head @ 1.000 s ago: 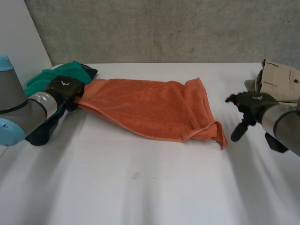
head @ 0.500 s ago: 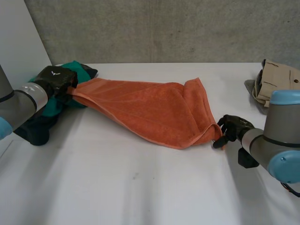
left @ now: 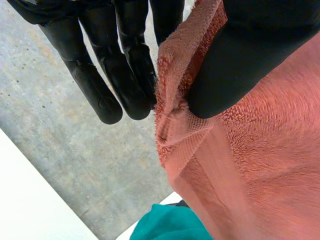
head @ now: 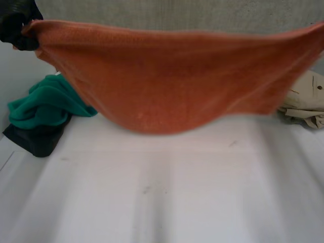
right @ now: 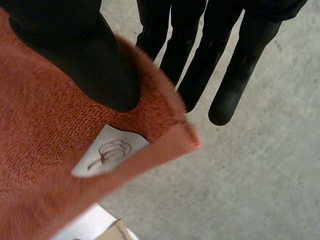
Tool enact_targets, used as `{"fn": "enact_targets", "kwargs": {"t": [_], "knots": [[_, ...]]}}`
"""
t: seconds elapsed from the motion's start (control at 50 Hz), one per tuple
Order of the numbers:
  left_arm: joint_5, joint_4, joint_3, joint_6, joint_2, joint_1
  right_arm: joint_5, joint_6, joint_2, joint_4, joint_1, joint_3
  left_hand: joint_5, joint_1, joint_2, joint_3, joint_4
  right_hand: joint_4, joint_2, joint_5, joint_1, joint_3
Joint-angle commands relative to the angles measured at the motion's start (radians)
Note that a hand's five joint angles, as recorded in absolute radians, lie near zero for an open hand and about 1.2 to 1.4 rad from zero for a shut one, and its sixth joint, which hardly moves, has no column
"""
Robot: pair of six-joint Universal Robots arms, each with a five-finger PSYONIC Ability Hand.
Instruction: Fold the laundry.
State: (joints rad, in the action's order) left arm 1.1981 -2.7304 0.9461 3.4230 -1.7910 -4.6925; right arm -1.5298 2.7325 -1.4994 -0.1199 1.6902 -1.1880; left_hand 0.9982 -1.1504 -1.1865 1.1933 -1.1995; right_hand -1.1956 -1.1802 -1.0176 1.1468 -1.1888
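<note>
An orange towel (head: 172, 76) hangs spread wide above the table, its lower edge sagging in a curve. My left hand (head: 17, 25) is up at the towel's left top corner. In the left wrist view the thumb (left: 235, 65) pinches that corner of the towel (left: 250, 165) against the fingers (left: 125, 75). In the right wrist view my right hand's thumb (right: 85, 55) pinches the other top corner of the towel (right: 45, 150) against the fingers (right: 235, 65); a white label (right: 107, 152) shows at this corner.
A green garment (head: 48, 104) lies on a dark one (head: 35, 139) at the table's left. A beige folded garment (head: 306, 98) lies at the right. The white table (head: 162, 192) stretches in front, under the towel.
The right hand closed on the towel's right corner. Both hands then rose and drew apart, lifting the towel off the table and stretching it wide.
</note>
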Motion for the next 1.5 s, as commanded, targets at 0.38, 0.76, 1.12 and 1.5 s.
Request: {"fn": "enact_targets", "kwargs": {"t": [0.38, 0.76, 1.12, 1.5], "knots": [[0.069, 0.095, -0.814, 0.058, -0.622, 0.130, -0.157, -0.039, 0.643, 0.173, 0.111, 0.626, 0.223, -0.246, -0.210, 0.203, -0.197, -0.201, -0.216, -0.204, 0.249, -0.207], [0.205, -0.341, -0.709, -0.317, -0.551, 0.126, -0.167, 0.076, 0.622, 0.510, 0.129, 0.601, 0.223, -0.246, -0.210, 0.203, -0.197, -0.201, -0.216, -0.204, 0.249, -0.207], [0.054, -0.304, -0.017, -0.096, -0.530, 0.075, 0.033, 0.030, 0.595, 0.223, 0.069, 0.129, 0.223, -0.246, -0.210, 0.203, -0.197, -0.201, -0.216, -0.204, 0.249, -0.207], [-0.055, 0.197, 0.583, 0.675, -0.165, -0.098, 0.091, -0.658, 0.145, -0.308, -0.110, -0.430, 0.223, -0.246, -0.210, 0.203, -0.197, -0.201, -0.216, -0.204, 0.249, -0.207]]}}
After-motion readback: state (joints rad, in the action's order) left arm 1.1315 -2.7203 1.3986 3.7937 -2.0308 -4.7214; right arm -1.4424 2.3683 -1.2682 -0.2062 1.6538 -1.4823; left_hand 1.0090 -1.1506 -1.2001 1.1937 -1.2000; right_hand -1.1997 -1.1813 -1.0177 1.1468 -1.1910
